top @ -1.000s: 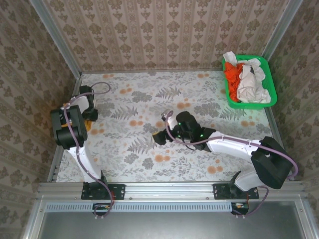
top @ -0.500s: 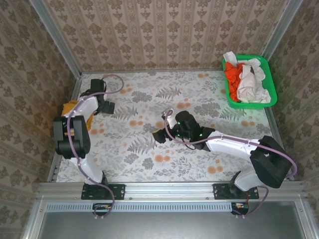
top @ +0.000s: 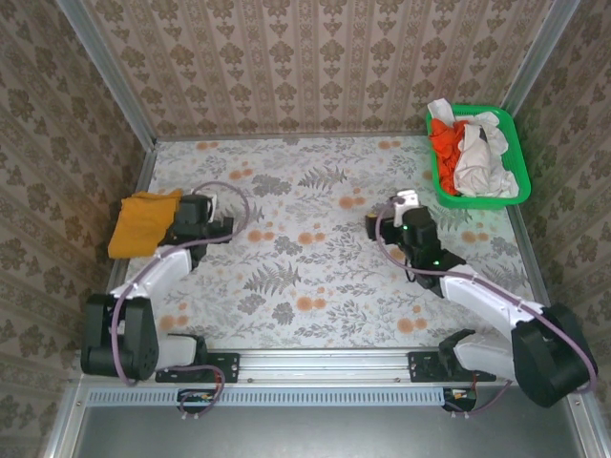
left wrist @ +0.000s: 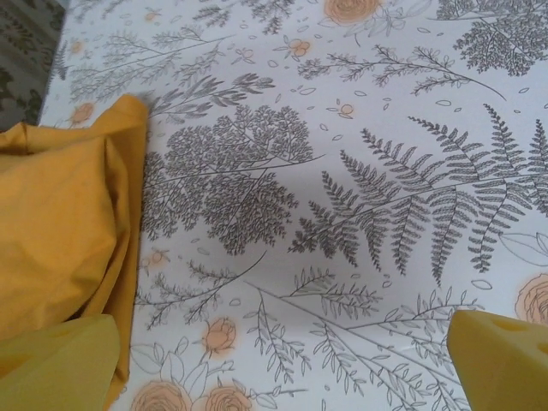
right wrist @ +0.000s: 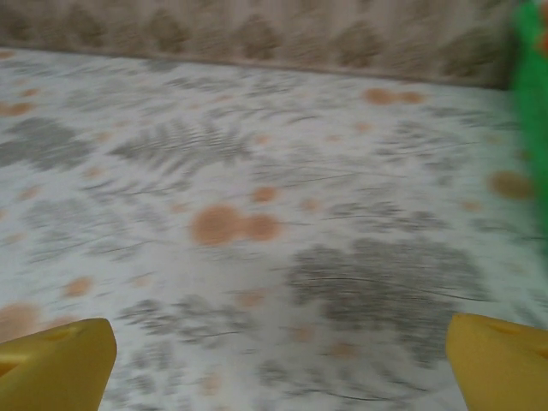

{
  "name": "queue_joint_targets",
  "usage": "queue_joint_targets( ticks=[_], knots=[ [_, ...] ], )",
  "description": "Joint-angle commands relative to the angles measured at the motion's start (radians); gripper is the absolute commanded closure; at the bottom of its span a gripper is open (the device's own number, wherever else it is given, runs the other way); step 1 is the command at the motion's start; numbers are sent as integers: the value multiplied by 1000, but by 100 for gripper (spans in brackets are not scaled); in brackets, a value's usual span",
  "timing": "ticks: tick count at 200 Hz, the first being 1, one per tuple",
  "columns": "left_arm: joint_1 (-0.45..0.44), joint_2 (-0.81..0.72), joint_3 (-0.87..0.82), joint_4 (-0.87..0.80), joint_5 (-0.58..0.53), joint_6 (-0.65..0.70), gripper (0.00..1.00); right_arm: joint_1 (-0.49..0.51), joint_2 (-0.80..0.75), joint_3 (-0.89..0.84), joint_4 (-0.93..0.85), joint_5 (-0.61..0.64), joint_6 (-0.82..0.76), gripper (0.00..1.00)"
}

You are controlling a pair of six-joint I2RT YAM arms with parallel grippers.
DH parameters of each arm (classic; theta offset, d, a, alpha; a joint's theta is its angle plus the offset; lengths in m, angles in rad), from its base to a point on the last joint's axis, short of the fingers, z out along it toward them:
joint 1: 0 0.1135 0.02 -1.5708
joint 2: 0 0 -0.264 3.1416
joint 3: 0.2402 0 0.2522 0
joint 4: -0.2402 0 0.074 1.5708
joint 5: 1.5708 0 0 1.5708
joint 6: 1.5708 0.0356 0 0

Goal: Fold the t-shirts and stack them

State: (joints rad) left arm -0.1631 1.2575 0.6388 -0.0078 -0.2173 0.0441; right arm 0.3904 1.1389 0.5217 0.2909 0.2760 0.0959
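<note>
In the left wrist view the mustard shirt (left wrist: 60, 223) is cut off by the edge at 9 o'clock, and the fingers (left wrist: 60, 360) of the left gripper (left wrist: 278, 368) are cropped at 7 and 5 o'clock. The right wrist view is blurred throughout. There the basket (right wrist: 533, 51) is reduced to a green strip cut off at 2 o'clock, and the right gripper (right wrist: 278, 364) is cropped likewise. From above, the heaped shirts (top: 473, 157) overlap, so their number cannot be told.

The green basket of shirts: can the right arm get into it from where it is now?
Probably yes. The right gripper is open, the basket sits close to its right with bare table between, and its top is uncovered.
</note>
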Motion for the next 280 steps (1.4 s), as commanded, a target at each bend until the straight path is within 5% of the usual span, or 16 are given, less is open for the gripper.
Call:
queue_joint_targets(
  ticks=[1,52,128,157,280],
  knots=[
    [26,-91,-113,209,7,-42,0,-71,-61,-50,21,85,-76,0],
    [155,-58,-285,546,148,-68,0,-283,56,-146,294,-52,-70,0],
    [181,293,-277,974,244,-15,0,-362,387,-125,576,-149,-50,0],
    [160,273,-234,851,212,-8,0,-366,395,-119,581,-151,-49,0],
    [143,277,-232,853,183,4,0,-366,395,-121,580,-152,-50,0]
  ],
)
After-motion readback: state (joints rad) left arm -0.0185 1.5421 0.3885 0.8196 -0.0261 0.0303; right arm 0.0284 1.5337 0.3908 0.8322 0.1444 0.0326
